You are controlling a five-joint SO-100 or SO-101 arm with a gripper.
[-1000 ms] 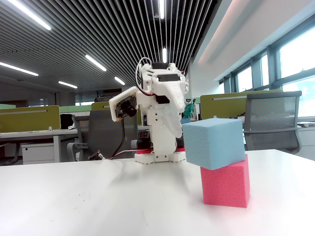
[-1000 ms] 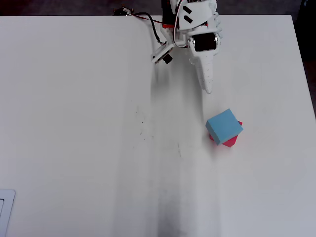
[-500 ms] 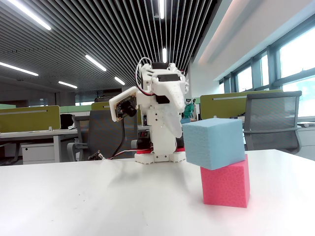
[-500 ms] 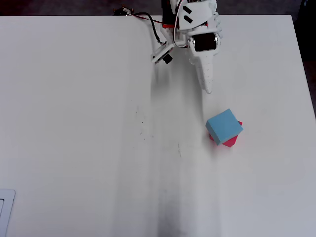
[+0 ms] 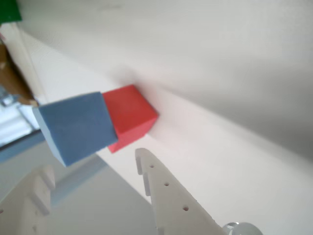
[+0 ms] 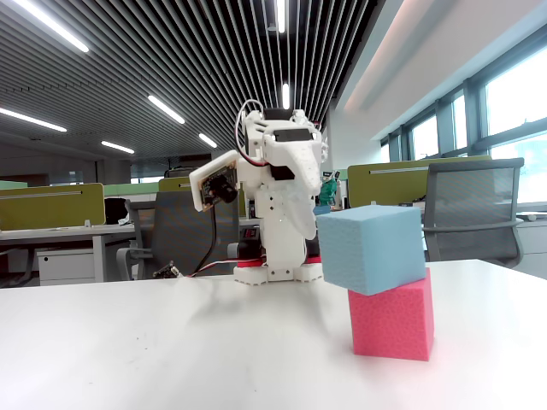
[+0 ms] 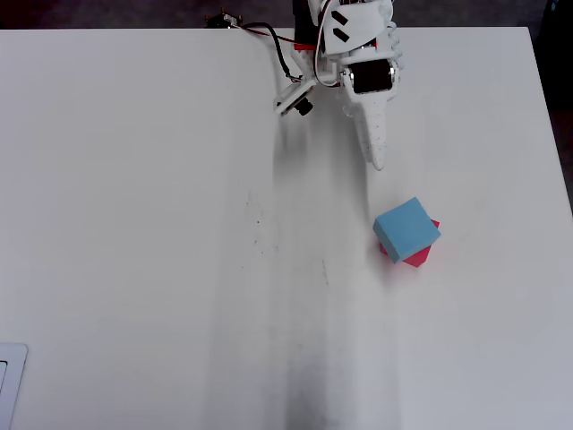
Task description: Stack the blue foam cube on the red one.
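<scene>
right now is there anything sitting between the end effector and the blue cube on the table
Nothing visible does. In the overhead view only bare white table lies between the end effector and the blue foam cube, which already rests on the red one, overhanging it slightly.

Open-plan office beyond a white bench [image 6: 128, 359]. Overhead, a dark slatted ceiling [image 6: 171, 60] crossed by long strip lights [image 6: 167, 108]. Along the right wall, tall bright windows [image 6: 513, 90]. Behind the bench, olive-green desk dividers [image 6: 51, 207], a grey mesh office chair [image 6: 474, 209] at right, another dark chair [image 6: 175, 231] left of centre, daylight washing everything pale
</scene>
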